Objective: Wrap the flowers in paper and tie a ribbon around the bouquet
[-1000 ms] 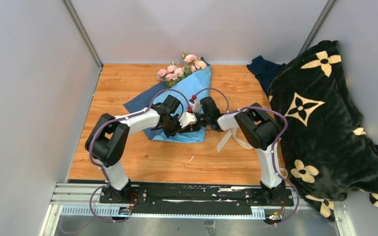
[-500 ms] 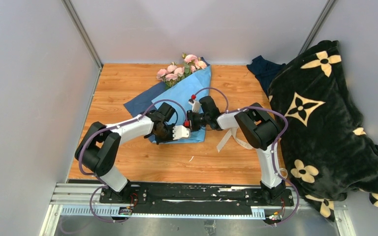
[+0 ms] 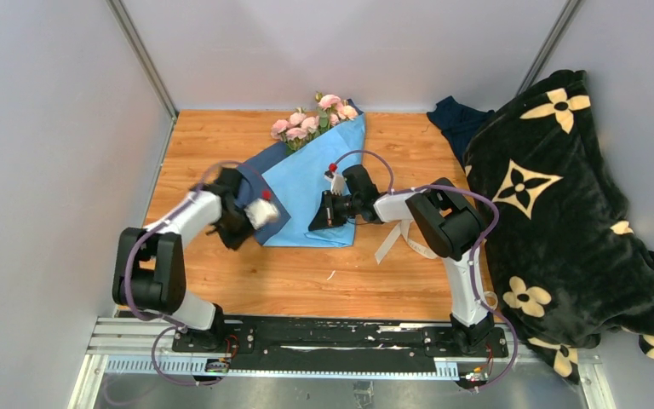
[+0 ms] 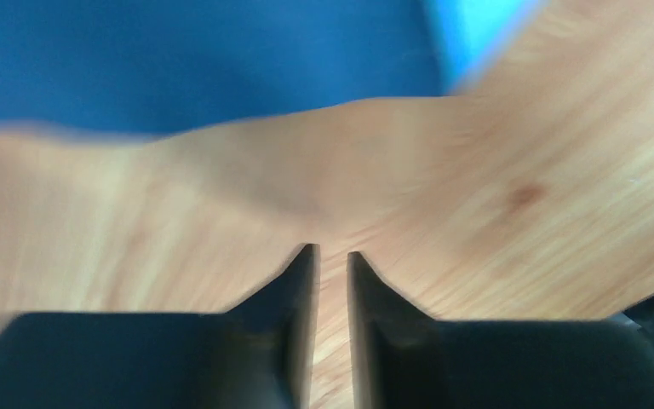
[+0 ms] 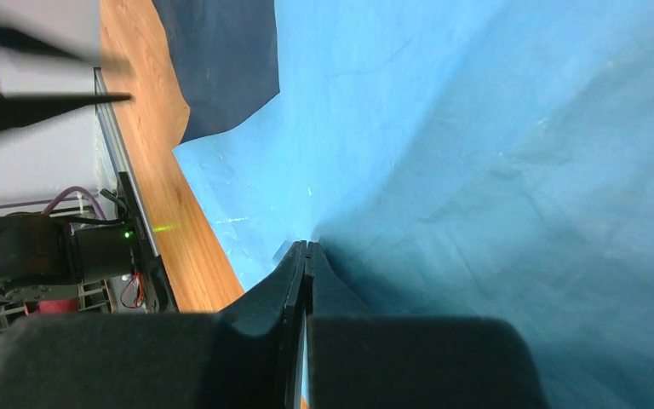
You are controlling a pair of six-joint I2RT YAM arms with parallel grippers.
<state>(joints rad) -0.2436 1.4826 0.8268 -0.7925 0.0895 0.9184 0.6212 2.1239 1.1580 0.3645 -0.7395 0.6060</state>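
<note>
Right gripper: jaws shut, tips at fold of paper; pinch unconfirmed. Left gripper: jaws barely parted, empty, over tabletop beside paper's left flap. Flowers at far end; long axis far-to-near. Ribbon nearer right arm.

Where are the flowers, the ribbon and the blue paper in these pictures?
flowers (image 3: 309, 123), top view, on a pink rose head.
ribbon (image 3: 387, 243), top view, on its loose cream strip.
paper (image 3: 311, 183), top view, on its light blue face.
</note>
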